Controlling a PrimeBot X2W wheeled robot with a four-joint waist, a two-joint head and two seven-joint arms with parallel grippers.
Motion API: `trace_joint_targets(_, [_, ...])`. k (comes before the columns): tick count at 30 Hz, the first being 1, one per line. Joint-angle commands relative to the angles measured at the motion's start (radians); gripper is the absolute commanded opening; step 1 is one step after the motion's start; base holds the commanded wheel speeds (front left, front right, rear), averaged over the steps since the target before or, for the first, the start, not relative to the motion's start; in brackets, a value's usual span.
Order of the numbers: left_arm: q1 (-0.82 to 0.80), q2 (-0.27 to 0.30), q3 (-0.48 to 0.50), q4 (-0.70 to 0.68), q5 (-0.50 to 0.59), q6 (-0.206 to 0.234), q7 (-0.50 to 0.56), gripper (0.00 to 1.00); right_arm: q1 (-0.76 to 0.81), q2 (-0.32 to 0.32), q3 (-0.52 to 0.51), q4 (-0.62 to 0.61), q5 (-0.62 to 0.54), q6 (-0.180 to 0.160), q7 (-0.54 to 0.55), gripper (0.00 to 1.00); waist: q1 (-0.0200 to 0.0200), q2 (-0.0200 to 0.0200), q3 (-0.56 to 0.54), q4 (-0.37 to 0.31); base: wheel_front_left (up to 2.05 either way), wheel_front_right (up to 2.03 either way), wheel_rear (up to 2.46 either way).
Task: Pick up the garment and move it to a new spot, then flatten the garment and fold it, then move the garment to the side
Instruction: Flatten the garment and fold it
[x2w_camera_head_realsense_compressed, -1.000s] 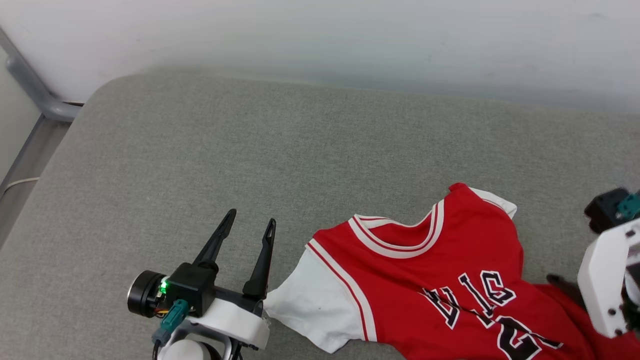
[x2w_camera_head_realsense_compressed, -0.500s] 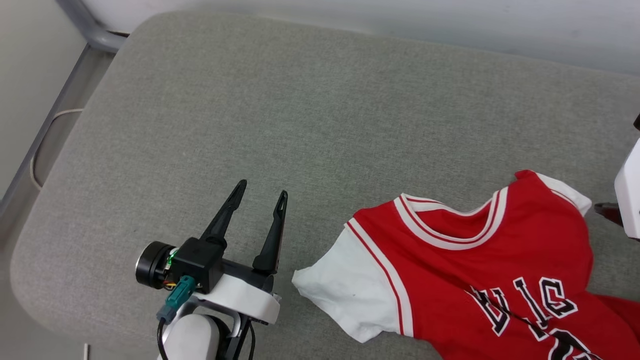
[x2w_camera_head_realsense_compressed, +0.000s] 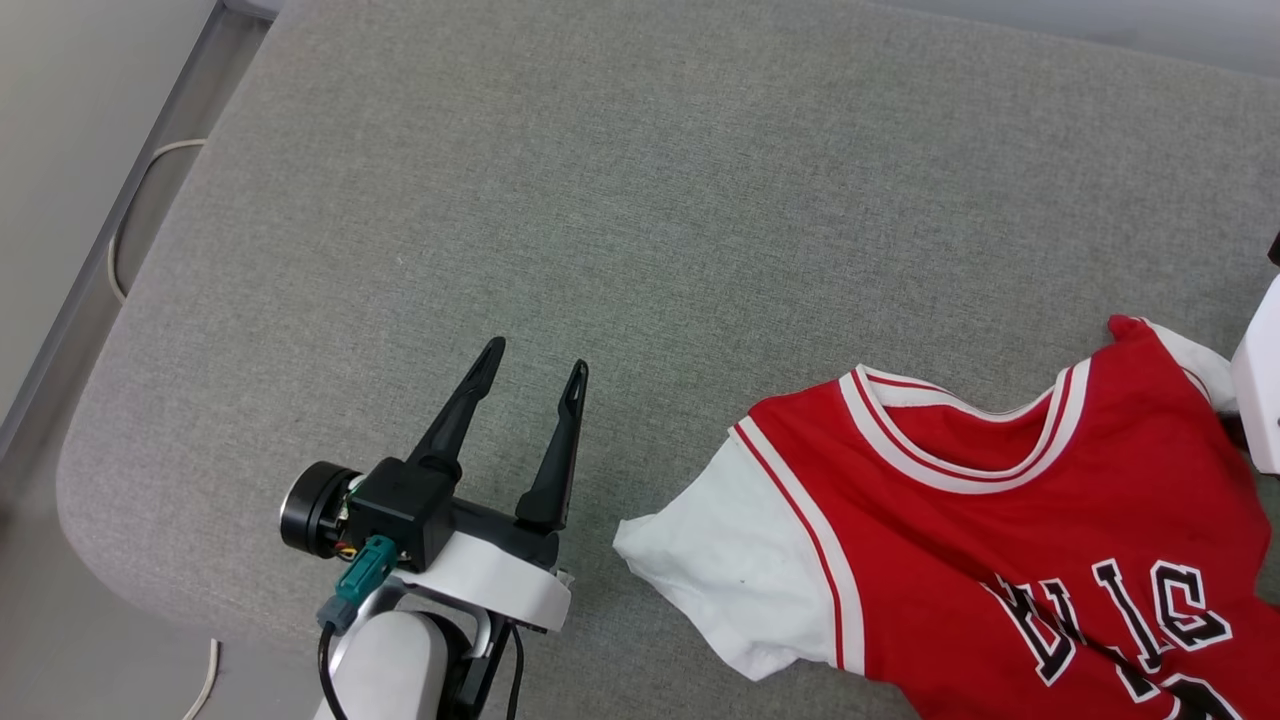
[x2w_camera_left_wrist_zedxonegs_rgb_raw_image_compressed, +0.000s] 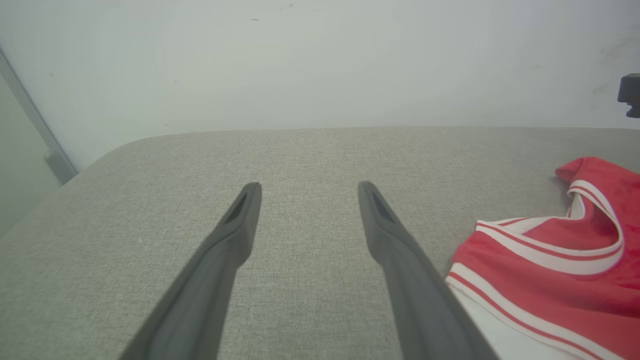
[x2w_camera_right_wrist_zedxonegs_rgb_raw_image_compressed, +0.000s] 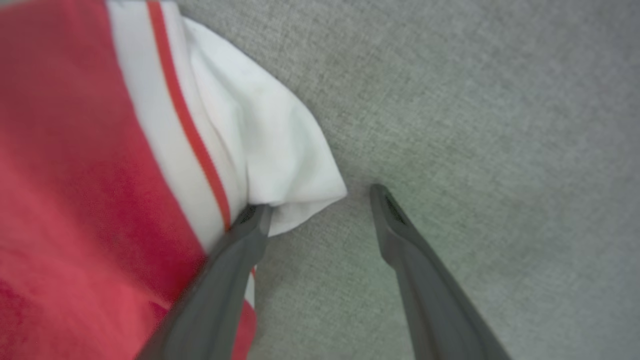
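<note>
The garment (x2w_camera_head_realsense_compressed: 1000, 540), a red jersey with white sleeves, striped collar and black lettering, lies face up at the lower right of the grey cushion (x2w_camera_head_realsense_compressed: 640, 200). My left gripper (x2w_camera_head_realsense_compressed: 532, 362) is open and empty over bare cushion, left of the white sleeve (x2w_camera_head_realsense_compressed: 725, 575). In the left wrist view the left gripper (x2w_camera_left_wrist_zedxonegs_rgb_raw_image_compressed: 305, 187) points across the cushion, with the garment (x2w_camera_left_wrist_zedxonegs_rgb_raw_image_compressed: 560, 270) to its right. In the right wrist view my right gripper (x2w_camera_right_wrist_zedxonegs_rgb_raw_image_compressed: 320, 200) is open above the garment (x2w_camera_right_wrist_zedxonegs_rgb_raw_image_compressed: 75, 165), its left fingertip over the edge of the other white sleeve (x2w_camera_right_wrist_zedxonegs_rgb_raw_image_compressed: 270, 150). The tip of that sleeve is between the fingers.
A white part of the right arm (x2w_camera_head_realsense_compressed: 1262, 380) stands at the right edge of the head view. The cushion's rounded left edge drops to a floor with a pale cable (x2w_camera_head_realsense_compressed: 130, 220). A pale wall (x2w_camera_left_wrist_zedxonegs_rgb_raw_image_compressed: 320, 60) rises behind the cushion.
The head camera has swung, so the whole picture has shifted up and to the right. The left gripper stays open beside the sleeve. The garment looks unmoved on the cushion.
</note>
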Motion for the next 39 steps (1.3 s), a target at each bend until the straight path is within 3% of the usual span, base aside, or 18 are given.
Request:
trace_joint_targets(1, [-0.011,-0.002,0.006,0.000,-0.002,-0.001,-0.003,1.00,0.032,0.020,0.032,0.040,0.014,-0.001,-0.001,0.00,0.0000,0.0000,0.004,-0.002,0.00,0.00,0.00])
trace_joint_targets(12, [-0.007,-0.003,0.012,0.015,0.007,-0.001,-0.003,1.00,-0.046,-0.112,-0.010,0.058,-0.035,-0.001,-0.104,0.00,0.0000,0.0000,-0.027,-0.035,0.00,0.00,0.00])
trace_joint_targets(22, [-0.002,-0.003,0.010,0.012,0.002,-0.002,-0.003,1.00,-0.049,-0.287,-0.088,0.125,-0.181,-0.001,-0.170,0.00,0.0000,0.0000,-0.029,-0.040,0.00,0.00,0.00])
trace_joint_targets(25, [-0.007,-0.003,0.009,0.009,-0.001,-0.002,-0.003,1.00,-0.026,-0.312,-0.135,0.167,-0.242,-0.001,-0.202,0.00,0.0000,0.0000,-0.024,-0.036,0.00,0.00,0.00])
trace_joint_targets(28, [-0.006,-0.003,0.008,0.010,-0.003,-0.002,-0.003,1.00,-0.001,-0.292,-0.179,0.202,-0.273,-0.001,-0.230,0.00,0.0000,0.0000,-0.022,-0.034,0.00,0.00,0.00])
trace_joint_targets(29, [-0.005,-0.003,0.009,0.010,-0.005,-0.002,-0.003,1.00,0.000,-0.277,-0.198,0.208,-0.278,-0.001,-0.245,0.17,0.0000,0.0000,-0.021,-0.035,0.00,0.00,0.00])
trace_joint_targets(30, [-0.005,-0.003,0.010,0.009,-0.006,-0.002,-0.003,1.00,0.001,-0.263,-0.219,0.213,-0.286,-0.001,-0.263,1.00,0.0000,0.0000,-0.020,-0.037,0.00,0.00,0.00])
trace_joint_targets(39, [-0.002,0.001,0.026,0.016,-0.001,-0.002,-0.003,1.00,-0.016,-0.103,-0.276,0.196,-0.333,-0.001,-0.459,1.00,0.0000,0.0000,-0.071,-0.096,0.00,0.00,0.00])
